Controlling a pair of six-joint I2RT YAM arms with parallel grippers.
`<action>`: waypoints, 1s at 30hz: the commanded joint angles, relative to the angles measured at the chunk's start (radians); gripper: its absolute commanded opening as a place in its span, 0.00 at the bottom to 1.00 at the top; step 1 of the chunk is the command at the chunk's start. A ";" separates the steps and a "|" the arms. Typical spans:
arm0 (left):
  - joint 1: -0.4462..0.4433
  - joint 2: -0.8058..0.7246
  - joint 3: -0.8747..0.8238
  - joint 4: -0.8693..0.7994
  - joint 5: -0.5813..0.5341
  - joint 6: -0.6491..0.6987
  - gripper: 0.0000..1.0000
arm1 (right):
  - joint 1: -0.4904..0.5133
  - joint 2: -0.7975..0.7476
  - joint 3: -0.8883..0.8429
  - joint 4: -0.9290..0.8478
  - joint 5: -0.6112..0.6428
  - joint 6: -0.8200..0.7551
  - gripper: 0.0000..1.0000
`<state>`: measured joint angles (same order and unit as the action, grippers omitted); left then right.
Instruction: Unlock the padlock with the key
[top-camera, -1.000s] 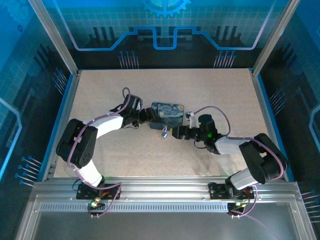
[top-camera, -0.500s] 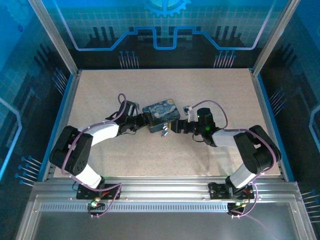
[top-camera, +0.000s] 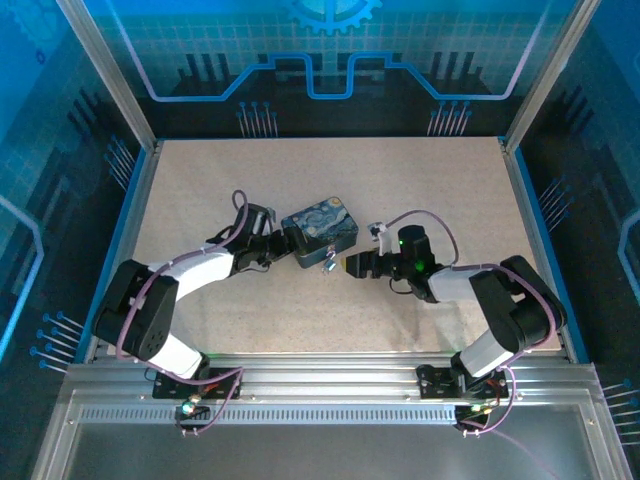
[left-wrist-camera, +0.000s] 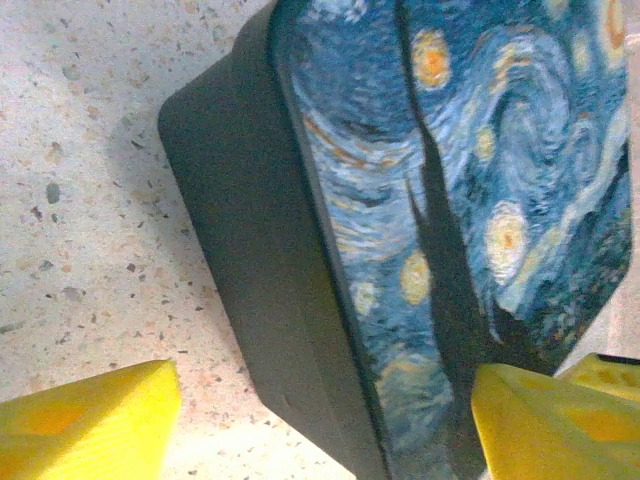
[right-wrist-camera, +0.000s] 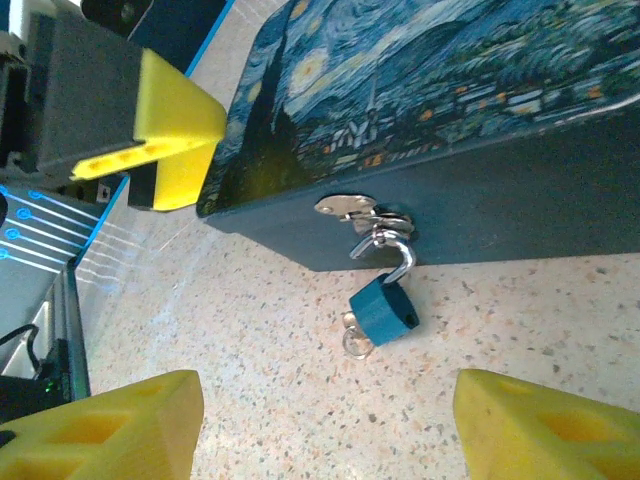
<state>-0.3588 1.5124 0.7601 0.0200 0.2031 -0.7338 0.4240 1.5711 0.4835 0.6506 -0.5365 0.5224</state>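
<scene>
The small blue padlock (right-wrist-camera: 384, 309) hangs from the hasp (right-wrist-camera: 352, 208) on the near side of the starry-night tin box (right-wrist-camera: 470, 90). Its silver shackle (right-wrist-camera: 398, 258) looks swung out of the body on one side. The key (right-wrist-camera: 354, 341), with a small ring, sticks out of the padlock's underside on the tabletop. My right gripper (right-wrist-camera: 330, 440) is open, a short way back from the padlock (top-camera: 328, 265). My left gripper (left-wrist-camera: 320, 430) is open around the left end of the box (left-wrist-camera: 470, 180), one finger (left-wrist-camera: 85, 420) clear of its wall.
Speckled beige tabletop (top-camera: 400, 180) stretches behind and to both sides of the box (top-camera: 320, 230). Blue rails and glass walls (top-camera: 135, 200) bound it. Purple cables (top-camera: 430, 218) loop over both forearms.
The box has turned and slid slightly left and nearer with the left gripper. The left arm drew back toward the near side. The right gripper stayed just to the right of the padlock.
</scene>
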 joint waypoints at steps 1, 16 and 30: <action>0.003 -0.078 -0.004 -0.041 -0.007 0.000 0.83 | -0.013 0.021 -0.002 0.068 -0.050 -0.007 0.67; 0.006 -0.332 -0.047 -0.161 -0.077 0.016 0.91 | 0.008 0.261 0.106 0.227 -0.112 0.021 0.62; 0.023 -0.357 -0.070 -0.171 -0.079 0.010 0.93 | 0.041 0.389 0.168 0.291 -0.115 0.004 0.60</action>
<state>-0.3466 1.1751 0.7036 -0.1310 0.1349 -0.7307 0.4530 1.9289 0.6323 0.8993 -0.6403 0.5411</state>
